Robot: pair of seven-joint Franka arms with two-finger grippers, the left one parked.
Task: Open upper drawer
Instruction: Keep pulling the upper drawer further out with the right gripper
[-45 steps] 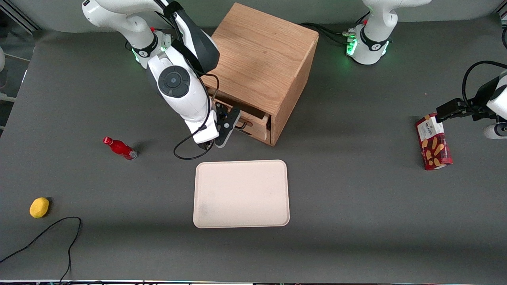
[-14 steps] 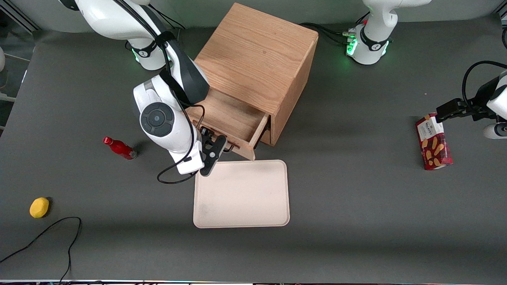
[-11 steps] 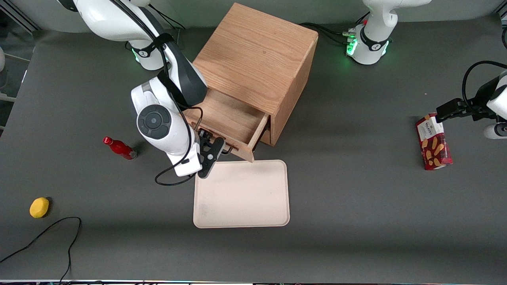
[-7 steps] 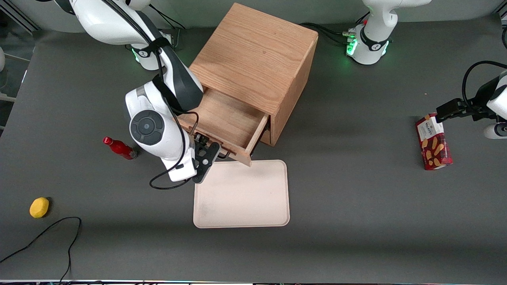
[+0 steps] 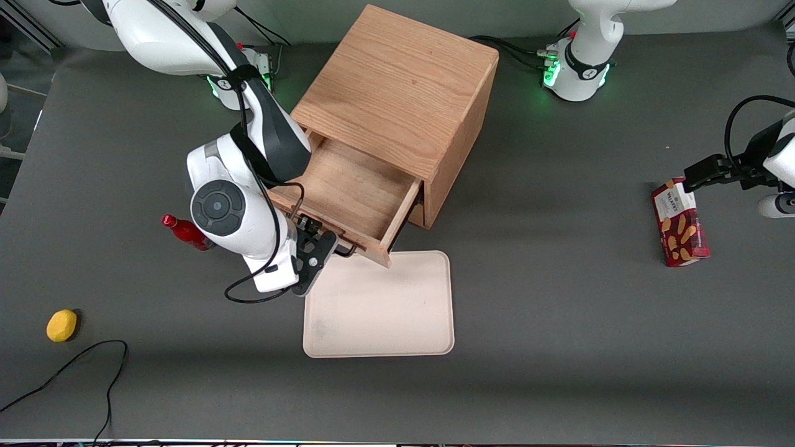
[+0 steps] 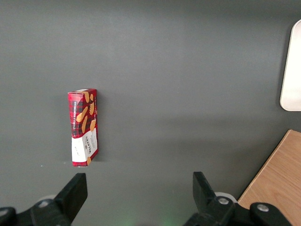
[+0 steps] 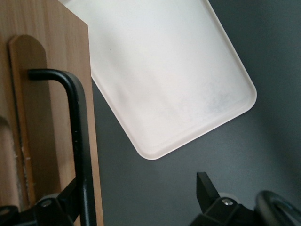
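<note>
The upper drawer of the oak cube cabinet stands pulled far out, its bare wooden inside showing. Its front corner overhangs the tray's edge. My right gripper is at the drawer front, nearer the front camera than the cabinet. In the right wrist view the gripper is open, its fingers wide apart. The black bar handle runs along the drawer front, just inside one finger and not clamped.
A cream tray lies nearer the camera than the cabinet, also seen as the tray. A red bottle, a yellow fruit and a black cable lie toward the working arm's end. A red biscuit box lies toward the parked arm's end.
The drawer went from nearly shut to far out, drawn by my gripper on its handle. Over the last second the arm kept drawing back and the drawer slid out slightly more.
</note>
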